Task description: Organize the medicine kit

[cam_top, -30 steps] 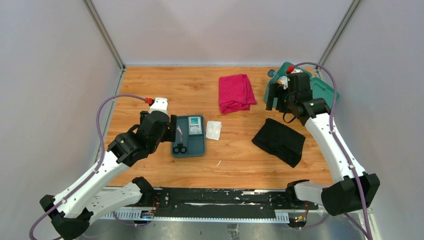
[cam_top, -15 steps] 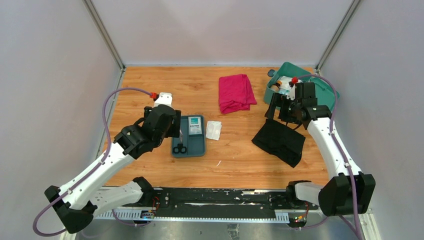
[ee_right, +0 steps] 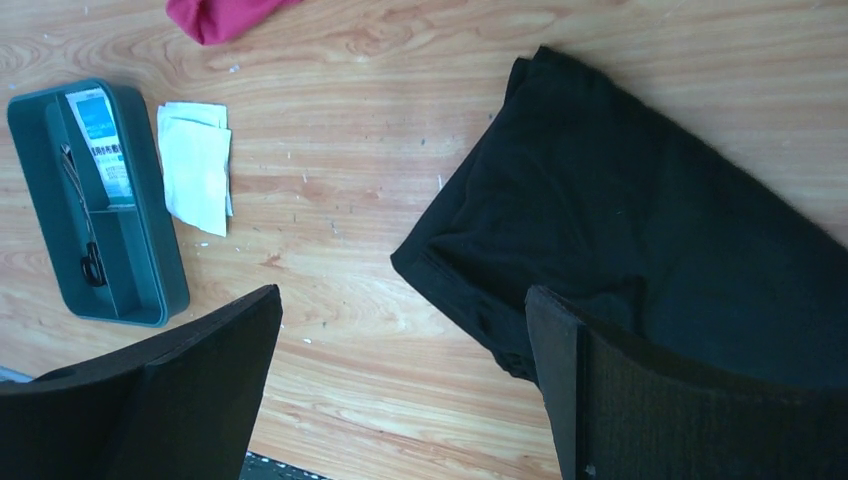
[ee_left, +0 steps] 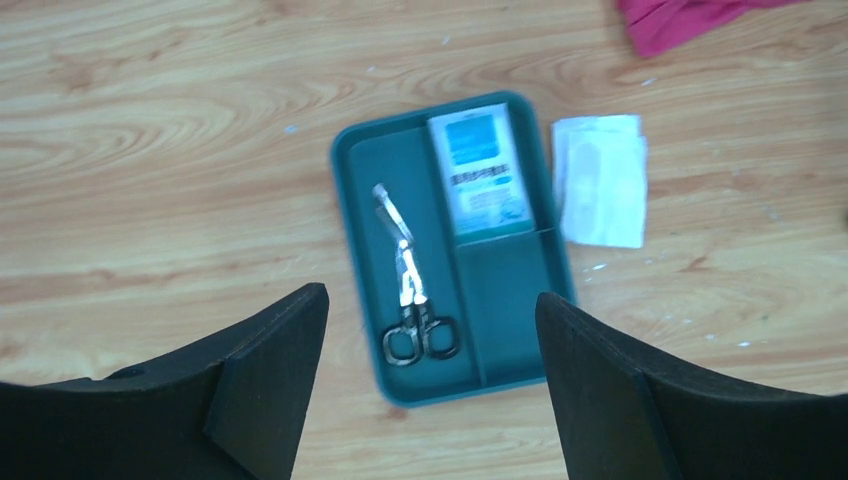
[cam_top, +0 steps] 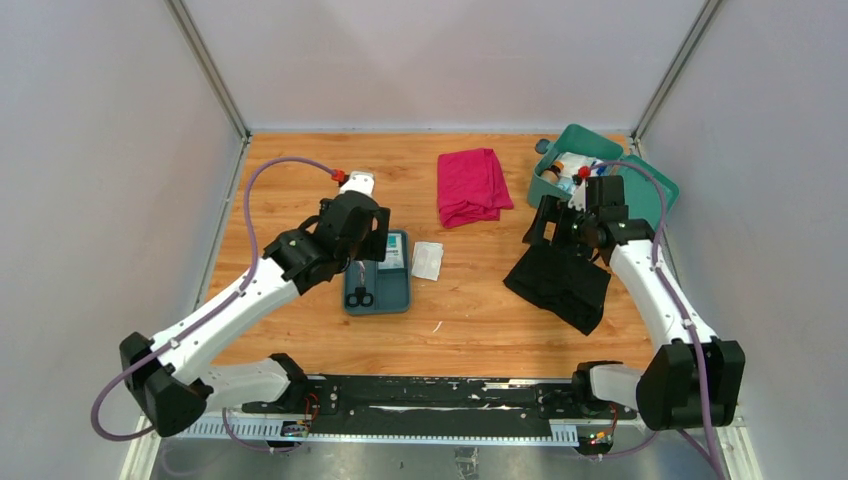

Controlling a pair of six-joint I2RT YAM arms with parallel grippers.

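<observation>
stage shown: gathering of loose supplies, as judged from the layout. medicine kit (cam_top: 578, 137) is seen at the far right corner of the surface (cam_top: 300, 180), lid open, with several small items inside. left end effector (ee_left: 430, 310) is held open and empty above the tray (ee_left: 505, 300), in which scissors (ee_left: 410, 300) and a blue-and-white packet (ee_left: 478, 172) lie in separate compartments. a white pouch (ee_left: 600, 180) lies just beside the tray on the bare wood. right end effector (ee_right: 402, 300) is likewise spread wide and empty, poised over the corner of the black cloth (ee_right: 650, 240) that points toward the tray. a pink cloth (cam_top: 470, 185) lies folded to the left of the kit, apart from it.

the next move is judged to call for a rightward move of the left end effector, past the tray, towards either the white pouch or the pink cloth. a carry across the surface to the kit would then be needed. which of the two is meant cannot be told. the thin, flat pouch would demand a low, well-centred pinch.
</observation>
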